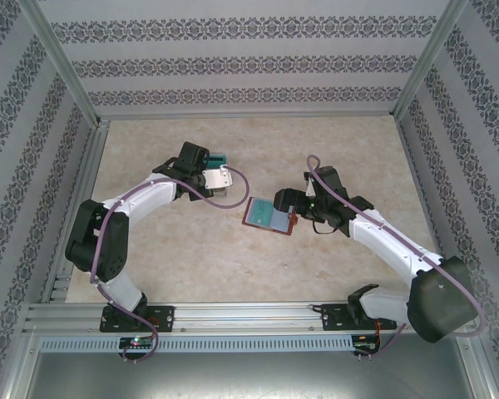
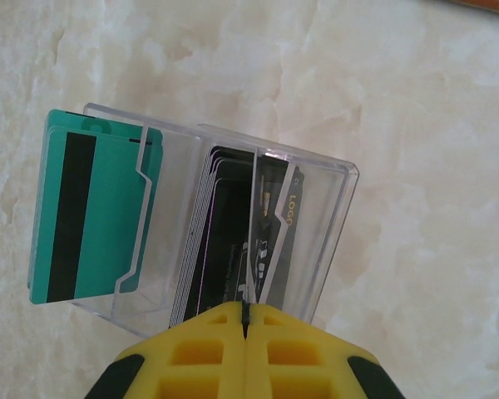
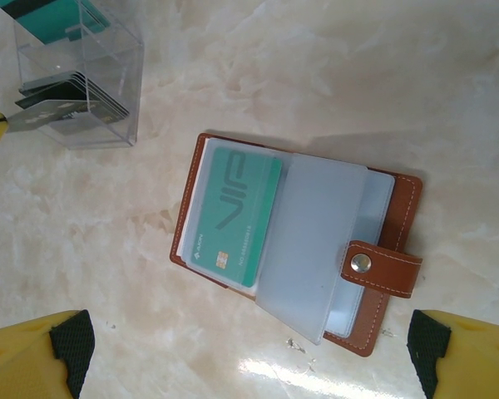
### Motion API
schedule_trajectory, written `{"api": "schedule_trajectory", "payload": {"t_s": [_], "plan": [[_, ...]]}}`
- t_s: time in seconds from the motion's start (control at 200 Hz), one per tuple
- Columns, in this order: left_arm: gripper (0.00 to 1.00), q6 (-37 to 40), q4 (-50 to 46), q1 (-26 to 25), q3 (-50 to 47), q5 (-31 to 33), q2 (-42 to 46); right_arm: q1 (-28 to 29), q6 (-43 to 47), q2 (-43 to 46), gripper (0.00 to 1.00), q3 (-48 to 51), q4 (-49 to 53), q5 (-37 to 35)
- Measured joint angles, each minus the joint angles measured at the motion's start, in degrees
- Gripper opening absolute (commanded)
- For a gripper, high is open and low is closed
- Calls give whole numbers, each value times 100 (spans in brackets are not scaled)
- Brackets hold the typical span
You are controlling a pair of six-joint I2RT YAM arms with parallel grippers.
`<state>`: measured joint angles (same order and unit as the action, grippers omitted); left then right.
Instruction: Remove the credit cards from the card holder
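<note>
The brown leather card holder (image 3: 381,249) lies open on the table, its grey-blue sleeves fanned out and the snap strap lying on the right. A teal VIP credit card (image 3: 234,213) sits in the left sleeve. My right gripper (image 3: 251,356) hangs open above the holder, touching nothing; from above, the right gripper (image 1: 289,204) is at the right edge of the card holder (image 1: 267,214). My left gripper (image 2: 246,311) is shut on the edge of a dark credit card (image 2: 269,241) that stands inside a clear box (image 2: 333,218).
The clear box (image 1: 219,160) stands left of the card holder, at the left gripper (image 1: 223,175). It holds a teal striped card (image 2: 87,218) in one slot and a stack of dark cards (image 2: 206,241) in the other. Patterned walls enclose the table.
</note>
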<state>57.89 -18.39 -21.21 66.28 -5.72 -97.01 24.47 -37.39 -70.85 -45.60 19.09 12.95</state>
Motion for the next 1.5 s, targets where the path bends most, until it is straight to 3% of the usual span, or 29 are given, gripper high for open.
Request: {"api": "schedule_trajectory", "payload": {"t_s": [0.21,0.48,1.309,1.504], "plan": [[8,0,92,63,85,35,-188,0,0,-35,98,0,-2,-2],[0,-2,72,144,358,61,-275,-2,-2,-96,98,0,-4,0],[0,216,-179,260,623,127,-455,-37,-26,-190,98,0,-7,2],[7,216,-192,260,739,131,-455,-37,-26,-258,98,0,-17,2]]}}
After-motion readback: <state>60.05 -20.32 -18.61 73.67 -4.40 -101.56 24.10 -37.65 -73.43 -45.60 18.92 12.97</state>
